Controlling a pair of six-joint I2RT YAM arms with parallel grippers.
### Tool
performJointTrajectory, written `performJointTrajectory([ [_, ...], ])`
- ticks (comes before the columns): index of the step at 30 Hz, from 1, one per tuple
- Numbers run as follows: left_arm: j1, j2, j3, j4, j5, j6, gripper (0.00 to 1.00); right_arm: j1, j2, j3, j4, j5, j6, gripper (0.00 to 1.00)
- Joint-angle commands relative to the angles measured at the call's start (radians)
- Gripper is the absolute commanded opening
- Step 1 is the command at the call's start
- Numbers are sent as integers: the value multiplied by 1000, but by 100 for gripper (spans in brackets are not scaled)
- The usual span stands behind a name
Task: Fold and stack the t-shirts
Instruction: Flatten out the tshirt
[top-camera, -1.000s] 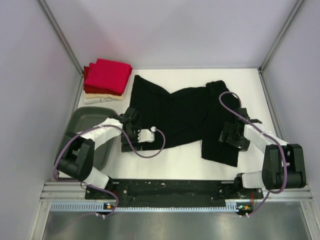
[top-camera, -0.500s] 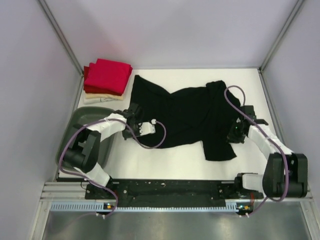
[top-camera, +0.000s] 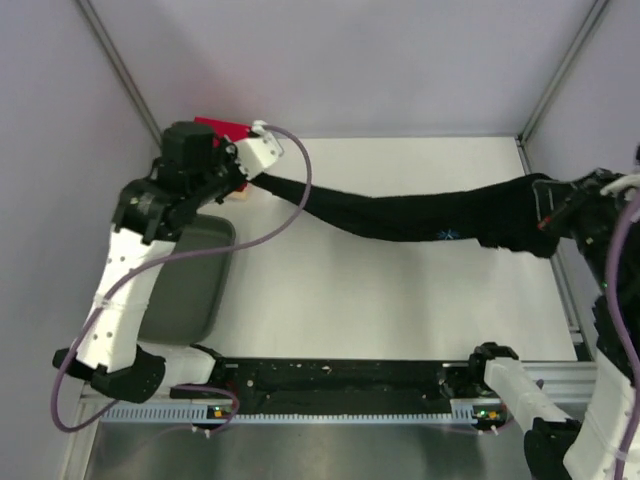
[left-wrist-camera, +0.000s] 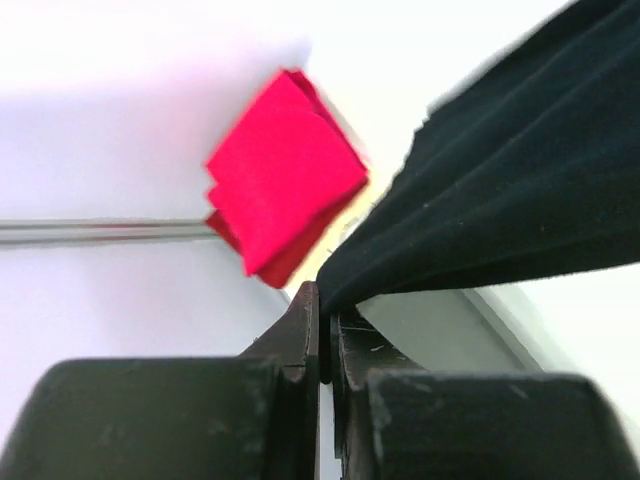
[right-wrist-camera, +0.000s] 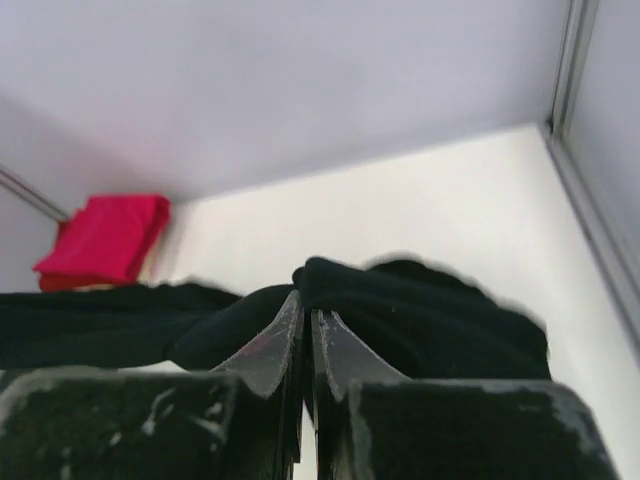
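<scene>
The black t-shirt (top-camera: 420, 215) hangs above the table, stretched into a long band between both grippers, with a tiny pale mark (top-camera: 447, 236) on its lower edge. My left gripper (top-camera: 262, 172), raised at the back left, is shut on the shirt's left end; in the left wrist view the cloth (left-wrist-camera: 500, 190) runs out from the pinched jaws of that gripper (left-wrist-camera: 325, 300). At the right edge my right gripper (top-camera: 548, 212) is shut on the other end, and black cloth (right-wrist-camera: 420, 310) bunches over its tips (right-wrist-camera: 305, 305). The folded red t-shirts (left-wrist-camera: 285, 170) lie in the back left corner, largely hidden behind the left arm in the top view.
A grey oval tub (top-camera: 185, 280) sits at the left under the left arm. A cream layer (left-wrist-camera: 345, 215) peeks from under the red stack (right-wrist-camera: 105, 240). White tabletop (top-camera: 380, 300) lies below the hanging shirt. Metal frame posts and walls close in the sides.
Both grippers closed on the black shirt where it lay, then rose and pulled apart. The shirt left the table and now stretches between them.
</scene>
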Motion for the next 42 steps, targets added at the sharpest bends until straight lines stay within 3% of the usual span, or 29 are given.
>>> performJointTrajectory([
  [1,3,-67,296,-190,-17,-54,0,-10,-17,250,-146,4,-59,0],
  [6,3,-67,539,-237,-14,-63,0,-10,-6,442,-173,12,-81,0],
  [13,3,17,501,-117,-104,-42,0,-9,98,421,-95,34,-122,0],
  [20,5,225,458,251,-268,32,0,-10,346,366,202,-31,-176,0],
  [25,6,380,521,591,-400,96,0,-48,632,670,224,-63,-152,0],
  [29,6,454,607,748,-431,144,0,-124,755,866,277,-61,-46,0],
  [36,6,483,633,810,-420,191,0,-216,698,836,370,-144,-18,0],
  [42,6,389,411,770,-338,202,0,-217,537,511,364,-218,-102,0],
])
